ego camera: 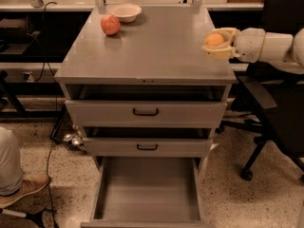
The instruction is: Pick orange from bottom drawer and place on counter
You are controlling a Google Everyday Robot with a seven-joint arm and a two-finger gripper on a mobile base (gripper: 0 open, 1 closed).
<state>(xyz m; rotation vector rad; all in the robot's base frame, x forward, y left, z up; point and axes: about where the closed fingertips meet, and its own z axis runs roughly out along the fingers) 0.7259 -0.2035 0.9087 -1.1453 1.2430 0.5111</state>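
Note:
The orange [214, 40] is held between the pale fingers of my gripper [216, 42], which is shut on it. The gripper reaches in from the right and hovers over the right edge of the grey counter [156, 46], a little above its surface. The bottom drawer [147, 194] is pulled fully out below, and its flat grey floor shows nothing in it.
A reddish apple-like fruit [110, 24] and a pale bowl [125, 12] sit at the counter's back left. The two upper drawers [145, 112] with black handles are slightly open. A black office chair [278, 122] stands to the right. A person's shoe [23, 189] is at lower left.

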